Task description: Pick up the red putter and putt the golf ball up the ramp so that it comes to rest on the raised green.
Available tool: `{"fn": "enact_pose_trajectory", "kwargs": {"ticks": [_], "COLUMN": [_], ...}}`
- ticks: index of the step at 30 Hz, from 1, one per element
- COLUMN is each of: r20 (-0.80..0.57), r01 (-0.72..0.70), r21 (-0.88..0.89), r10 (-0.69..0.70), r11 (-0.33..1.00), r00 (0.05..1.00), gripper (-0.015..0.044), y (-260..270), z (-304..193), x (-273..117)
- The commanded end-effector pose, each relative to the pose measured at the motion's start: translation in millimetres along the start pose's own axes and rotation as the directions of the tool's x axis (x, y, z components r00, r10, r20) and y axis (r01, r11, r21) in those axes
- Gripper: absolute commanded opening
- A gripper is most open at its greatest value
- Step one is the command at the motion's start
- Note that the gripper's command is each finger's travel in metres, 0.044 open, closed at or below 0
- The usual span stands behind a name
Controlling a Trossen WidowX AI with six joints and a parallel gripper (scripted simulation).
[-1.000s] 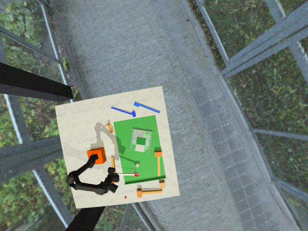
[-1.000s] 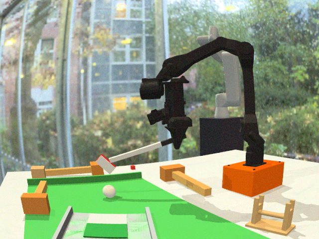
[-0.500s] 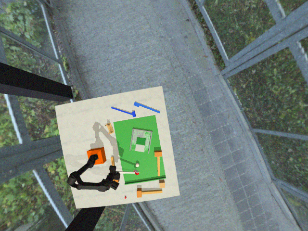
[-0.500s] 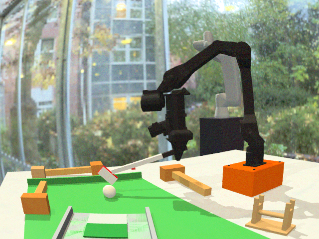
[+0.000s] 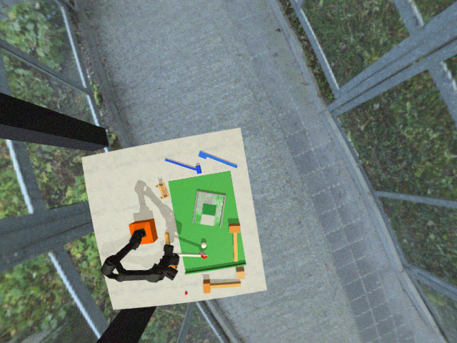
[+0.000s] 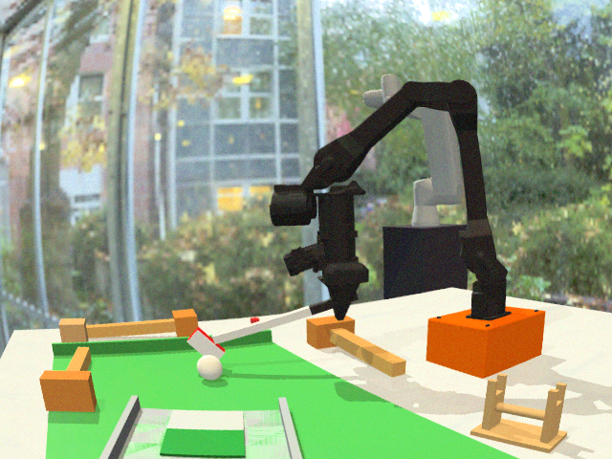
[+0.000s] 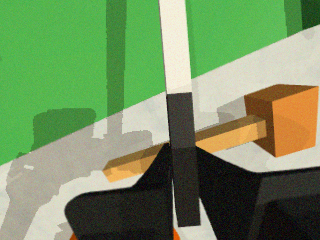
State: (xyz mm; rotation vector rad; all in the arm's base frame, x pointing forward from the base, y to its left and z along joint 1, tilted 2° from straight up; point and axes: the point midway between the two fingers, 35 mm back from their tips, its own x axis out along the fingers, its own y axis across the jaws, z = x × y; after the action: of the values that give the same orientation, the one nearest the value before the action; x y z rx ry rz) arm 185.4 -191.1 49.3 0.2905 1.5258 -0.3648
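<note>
My gripper (image 6: 339, 310) (image 7: 175, 146) is shut on the dark grip of the red putter, above the table beside the mat. The putter's pale shaft (image 5: 190, 255) (image 6: 269, 324) (image 7: 176, 45) slopes down over the green mat (image 5: 181, 199). Its red and white head (image 5: 203, 255) (image 6: 206, 342) is tilted and stands close to the white golf ball (image 5: 203, 245) (image 6: 209, 366), on the side away from the ramp. Whether they touch I cannot tell. The ball is on the mat, before the ramp (image 5: 207, 220) (image 6: 207, 420) with its raised green square (image 5: 209, 209) (image 6: 202, 442).
Grey walls (image 5: 222, 210) (image 6: 122, 425) flank the ramp. An orange mallet (image 6: 365, 350) (image 7: 227, 135) lies below the gripper; another (image 5: 235, 244) lies on the mat's far side. A dark green rail (image 5: 216, 267) edges the mat. A wooden rack (image 5: 162, 189) (image 6: 518, 429) stands near the orange base (image 5: 149, 230) (image 6: 484, 340).
</note>
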Motion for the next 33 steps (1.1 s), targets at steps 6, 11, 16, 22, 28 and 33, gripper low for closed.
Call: {"fn": "enact_pose_trajectory", "kwargs": {"ticks": [6, 11, 16, 22, 28, 33], "r20": [0.0, 0.0, 0.001, 0.003, 0.003, -0.002], "r01": [0.0, 0.0, 0.001, 0.008, 0.009, 0.002], "r21": [0.001, 0.001, 0.001, -0.001, -0.001, 0.006], "r10": [0.0, 0.0, -0.001, -0.008, -0.009, -0.002], "r11": [1.0, 1.0, 1.0, 1.0, 1.0, 1.0], "r00": [1.0, 1.0, 1.0, 1.0, 1.0, 1.0], "gripper": [0.0, 0.0, 0.0, 0.0, 0.0, 0.0], "y": [0, 0, -5, -28, -31, -20], "z": [0, 0, 0, 1, 1, 1], "x": [6, 6, 6, 9, 9, 10]}}
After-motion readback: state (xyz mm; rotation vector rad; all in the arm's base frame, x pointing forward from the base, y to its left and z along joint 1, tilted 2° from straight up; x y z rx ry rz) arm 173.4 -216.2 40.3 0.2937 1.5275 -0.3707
